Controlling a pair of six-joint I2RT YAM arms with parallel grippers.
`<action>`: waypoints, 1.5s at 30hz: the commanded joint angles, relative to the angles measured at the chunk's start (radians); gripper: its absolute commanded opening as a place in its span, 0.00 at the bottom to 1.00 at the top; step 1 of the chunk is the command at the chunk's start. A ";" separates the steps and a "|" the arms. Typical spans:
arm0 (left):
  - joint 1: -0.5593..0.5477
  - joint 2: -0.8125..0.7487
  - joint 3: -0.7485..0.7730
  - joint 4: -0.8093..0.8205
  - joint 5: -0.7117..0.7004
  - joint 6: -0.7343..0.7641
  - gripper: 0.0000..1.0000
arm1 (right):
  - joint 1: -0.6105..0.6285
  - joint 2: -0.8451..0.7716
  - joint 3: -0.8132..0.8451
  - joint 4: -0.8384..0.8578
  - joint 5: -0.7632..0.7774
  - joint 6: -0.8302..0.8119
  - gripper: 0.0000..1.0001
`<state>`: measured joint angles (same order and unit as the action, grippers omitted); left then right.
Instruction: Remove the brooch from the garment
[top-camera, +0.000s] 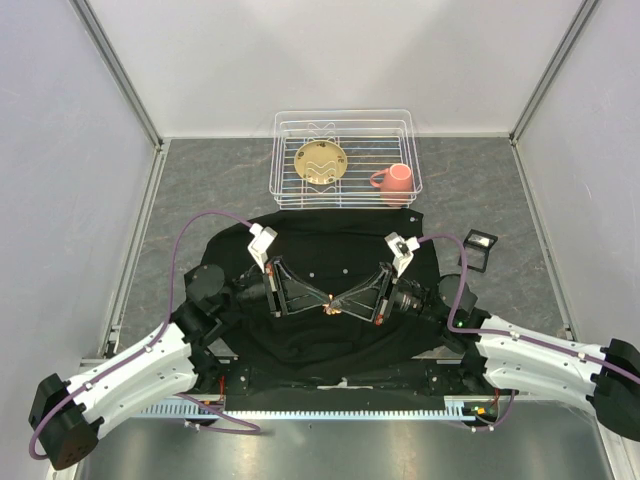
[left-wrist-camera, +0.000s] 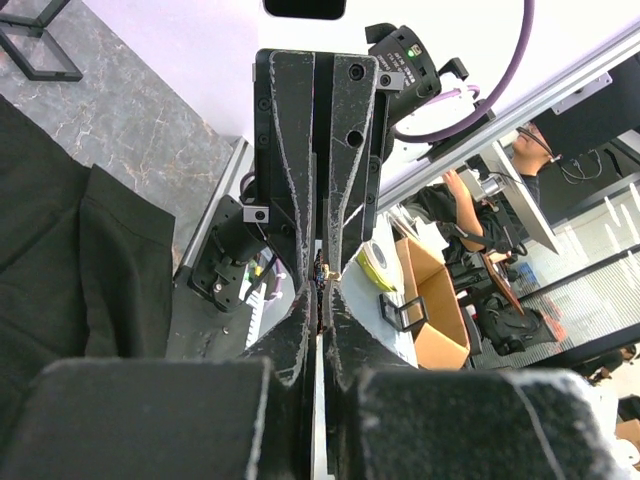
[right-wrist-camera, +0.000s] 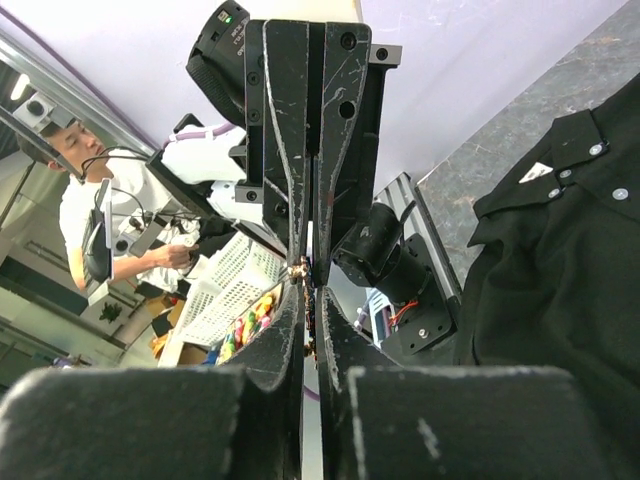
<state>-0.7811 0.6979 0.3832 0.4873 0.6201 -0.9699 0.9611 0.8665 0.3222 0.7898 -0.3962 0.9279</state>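
Observation:
The garment (top-camera: 330, 345) is a black shirt with small white buttons, spread flat on the table; it also shows in the left wrist view (left-wrist-camera: 60, 260) and the right wrist view (right-wrist-camera: 560, 250). The brooch (top-camera: 333, 306) looks like a tiny golden ornament, held above the shirt's middle. My left gripper (top-camera: 323, 301) and right gripper (top-camera: 345, 302) meet tip to tip there, both shut on the brooch. It shows at the fingertips in the left wrist view (left-wrist-camera: 326, 272) and the right wrist view (right-wrist-camera: 299, 268). It is clear of the cloth.
A white wire rack (top-camera: 280, 160) stands at the back, holding a golden plate (top-camera: 320, 162) and a pink mug (top-camera: 396, 180). A small black frame stand (top-camera: 481, 245) sits right of the shirt. Enclosure walls rise on both sides.

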 joint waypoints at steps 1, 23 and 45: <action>0.000 -0.035 -0.009 -0.006 -0.010 0.031 0.02 | -0.004 -0.063 0.008 -0.037 0.126 -0.032 0.10; -0.001 -0.046 -0.006 -0.085 -0.082 0.031 0.02 | 0.005 -0.217 -0.031 -0.191 0.237 -0.057 0.57; 0.000 0.098 0.437 -1.216 -0.583 -0.300 0.02 | 0.338 0.041 0.244 -0.502 0.556 -0.989 0.51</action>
<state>-0.7811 0.7628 0.7387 -0.4702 0.1734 -1.1561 1.2659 0.8272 0.4759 0.2100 0.1120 0.1165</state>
